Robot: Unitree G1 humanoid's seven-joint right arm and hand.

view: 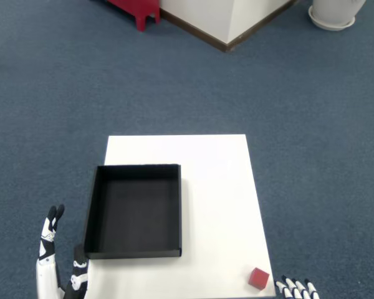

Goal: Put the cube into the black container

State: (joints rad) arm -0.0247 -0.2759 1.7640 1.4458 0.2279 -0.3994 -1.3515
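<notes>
A small red cube (258,278) rests on the white table (218,187) near its front right corner. The black container (136,210), a shallow open tray with nothing inside, lies on the table's left half. Only the fingertips of my right hand (297,289) show at the bottom edge, just right of the cube and apart from it, fingers spread and holding nothing. My left hand (61,265) is raised at the lower left, beside the container's front left corner, fingers extended.
Blue carpet surrounds the table. A red stand (137,7), a white wall corner with wood trim (227,28) and a white pot base (332,14) lie far off at the top.
</notes>
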